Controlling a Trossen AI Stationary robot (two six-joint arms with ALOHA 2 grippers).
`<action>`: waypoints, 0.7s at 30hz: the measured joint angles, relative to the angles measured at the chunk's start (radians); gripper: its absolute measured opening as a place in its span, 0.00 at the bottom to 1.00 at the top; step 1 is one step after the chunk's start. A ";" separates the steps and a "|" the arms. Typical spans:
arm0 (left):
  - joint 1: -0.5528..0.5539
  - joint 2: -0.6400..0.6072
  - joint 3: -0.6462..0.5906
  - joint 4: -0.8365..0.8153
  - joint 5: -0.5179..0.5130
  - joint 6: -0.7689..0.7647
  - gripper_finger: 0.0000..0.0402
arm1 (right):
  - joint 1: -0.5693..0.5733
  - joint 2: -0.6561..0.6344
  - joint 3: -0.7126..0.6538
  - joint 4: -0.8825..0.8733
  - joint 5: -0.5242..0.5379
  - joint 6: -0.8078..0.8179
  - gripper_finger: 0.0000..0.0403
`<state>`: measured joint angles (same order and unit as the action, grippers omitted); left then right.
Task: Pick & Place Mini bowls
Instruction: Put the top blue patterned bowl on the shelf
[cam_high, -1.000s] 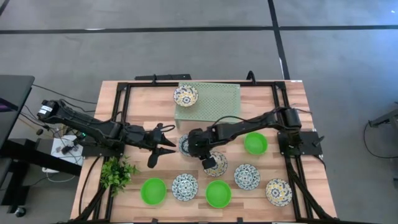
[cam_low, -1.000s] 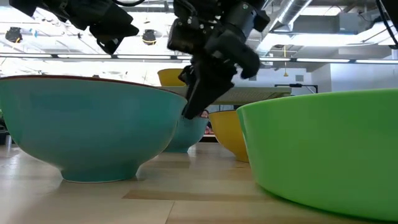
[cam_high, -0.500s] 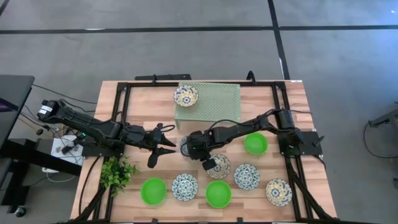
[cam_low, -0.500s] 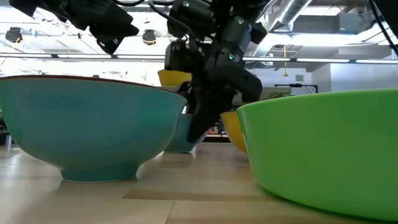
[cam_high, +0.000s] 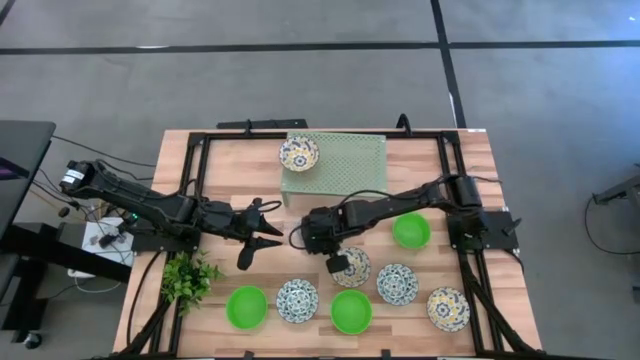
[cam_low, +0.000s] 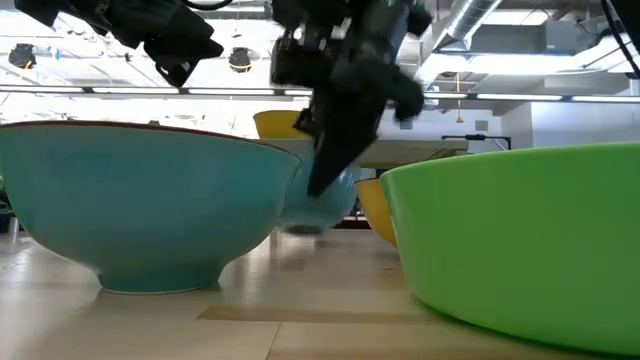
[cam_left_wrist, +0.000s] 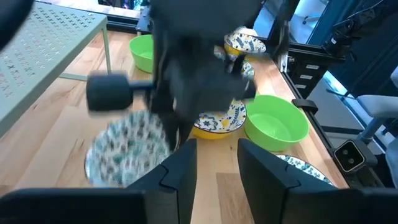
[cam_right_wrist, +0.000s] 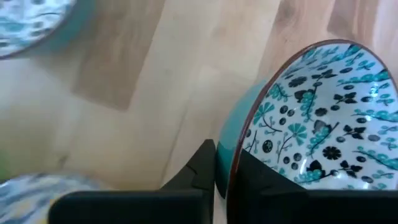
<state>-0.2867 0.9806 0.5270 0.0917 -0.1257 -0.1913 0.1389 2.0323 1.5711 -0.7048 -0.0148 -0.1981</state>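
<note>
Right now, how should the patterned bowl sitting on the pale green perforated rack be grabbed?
Take the patterned bowl by its rim from above, one finger inside and one outside. It sits upright and open on the rack, and its round wall looks too wide to span.

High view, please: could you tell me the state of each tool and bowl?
Right tool, shut on held bowl's rim.
Held bowl, clamped by rim.
Left tool, open, empty.
Rack bowl, upright on rack.
Green bowls, upright, empty.
Loose patterned bowls, upright, empty.

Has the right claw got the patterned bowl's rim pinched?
Yes: in the right wrist view the right claw has its fingers either side of the patterned bowl's rim.
</note>
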 joint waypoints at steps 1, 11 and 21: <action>0.000 0.000 0.000 -0.001 0.000 0.000 0.29 | 0.001 -0.012 0.019 -0.021 0.007 0.014 0.02; 0.000 0.005 0.000 -0.004 0.000 0.000 0.29 | 0.019 -0.202 0.064 -0.197 0.088 0.110 0.02; 0.000 0.005 0.000 0.010 0.000 0.000 0.29 | -0.035 -0.389 0.065 -0.222 0.382 0.026 0.02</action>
<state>-0.2867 0.9859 0.5266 0.1021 -0.1257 -0.1916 0.1043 1.6436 1.6363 -0.9269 0.3669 -0.1725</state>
